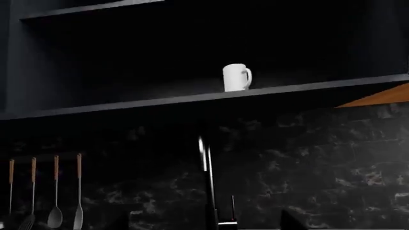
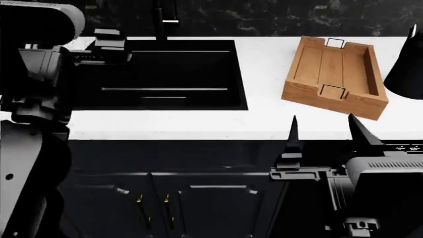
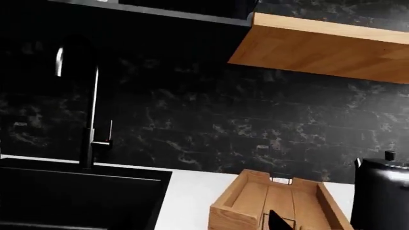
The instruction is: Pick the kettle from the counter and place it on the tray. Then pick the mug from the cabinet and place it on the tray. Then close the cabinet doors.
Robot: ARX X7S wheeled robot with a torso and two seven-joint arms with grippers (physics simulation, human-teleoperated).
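Note:
The glossy black kettle stands on the white counter at the far right, cut off by the edge of the head view; its knobbed lid also shows in the right wrist view. The empty wooden tray lies just left of it. A small white mug stands on a dark cabinet shelf, high above the faucet. My right gripper is open at the counter's front edge, short of the tray, holding nothing. My left gripper is open by the sink's left rim, also empty.
A black sink is set into the counter, with a black faucet behind it. Several utensils hang on the dark marbled wall. A wooden shelf juts out above the tray. Lower cabinet doors sit below the counter.

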